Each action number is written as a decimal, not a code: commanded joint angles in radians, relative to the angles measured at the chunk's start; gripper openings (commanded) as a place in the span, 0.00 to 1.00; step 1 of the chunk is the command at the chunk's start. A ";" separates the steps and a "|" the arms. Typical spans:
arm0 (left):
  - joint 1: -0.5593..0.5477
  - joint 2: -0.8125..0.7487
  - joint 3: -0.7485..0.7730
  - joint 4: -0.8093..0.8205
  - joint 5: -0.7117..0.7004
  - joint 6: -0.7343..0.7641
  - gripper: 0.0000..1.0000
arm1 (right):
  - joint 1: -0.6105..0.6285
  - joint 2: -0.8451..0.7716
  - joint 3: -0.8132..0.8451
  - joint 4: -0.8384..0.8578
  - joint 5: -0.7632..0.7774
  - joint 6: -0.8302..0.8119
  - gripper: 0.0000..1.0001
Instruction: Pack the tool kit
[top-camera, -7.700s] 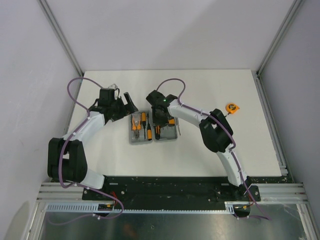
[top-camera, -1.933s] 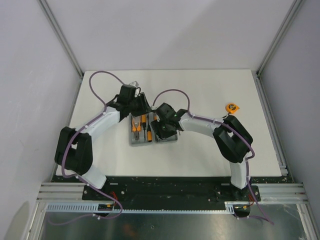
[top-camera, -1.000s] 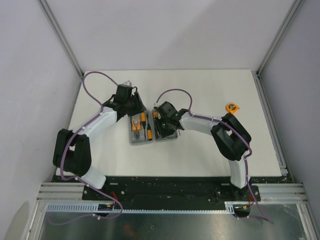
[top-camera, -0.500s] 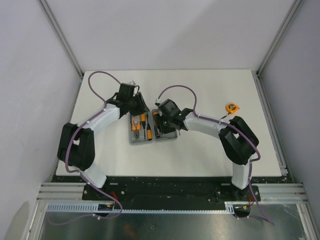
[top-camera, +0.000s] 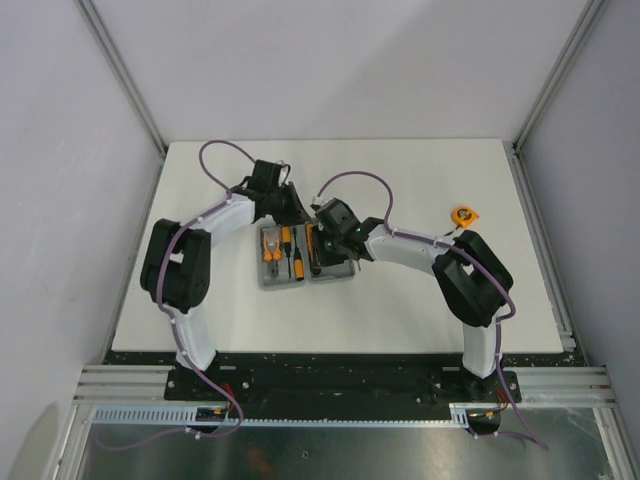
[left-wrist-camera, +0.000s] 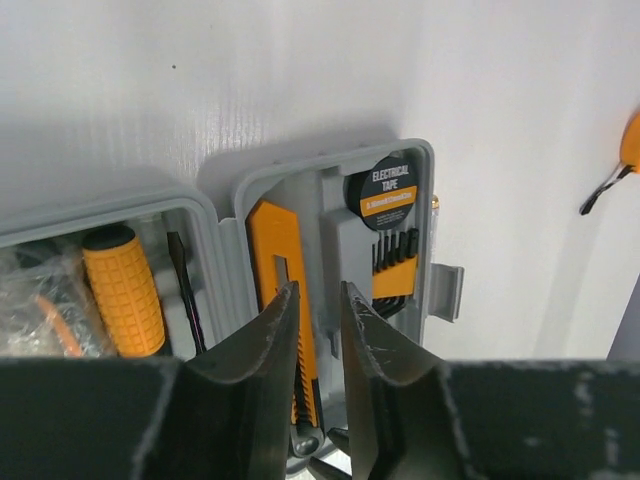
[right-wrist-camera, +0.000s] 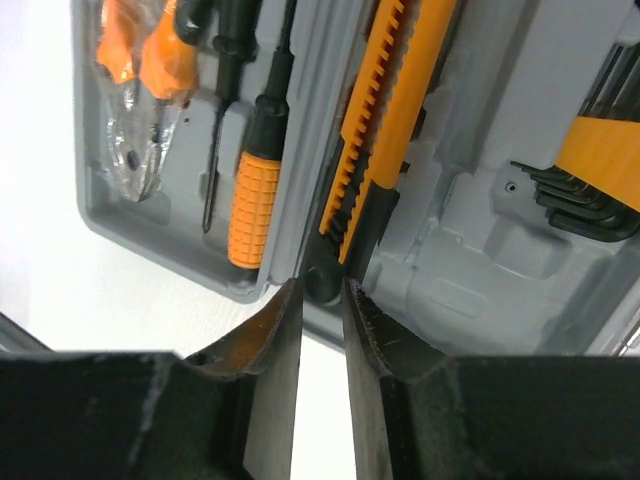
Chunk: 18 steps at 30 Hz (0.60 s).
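two grippers hang over the open grey case (top-camera: 285, 284) mid-table, left gripper (left-wrist-camera: 315, 290) and right gripper (right-wrist-camera: 322, 285) each with fingers a narrow slit apart, pinching nothing, above the utility knife (right-wrist-camera: 385, 120). seating it probably wants a straight downward press, not a shove. the white table (top-camera: 400, 310) sits between pale walls, tape measure (top-camera: 463, 215) well apart rightward.

Through the left wrist, my left gripper (left-wrist-camera: 318, 292) hid the lower end of the knife (left-wrist-camera: 272, 245), and the view's right edge cut off the tape measure (left-wrist-camera: 632, 140) (just an orange sliver with its strap). The right wrist cropped the pliers (right-wrist-camera: 165, 60) and hex keys (right-wrist-camera: 590, 155). Overhead, the case (top-camera: 300, 284) was, as far as I could tell, partly buried under both arms.
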 joint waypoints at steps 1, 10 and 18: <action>-0.007 0.057 0.052 0.018 0.059 -0.020 0.26 | -0.005 0.040 0.009 0.042 0.005 0.025 0.26; -0.016 0.102 0.023 0.025 0.084 -0.022 0.22 | -0.012 0.095 0.009 0.024 -0.018 0.037 0.18; -0.019 0.095 0.011 0.037 0.052 -0.018 0.22 | -0.020 0.100 0.009 0.014 -0.025 0.026 0.17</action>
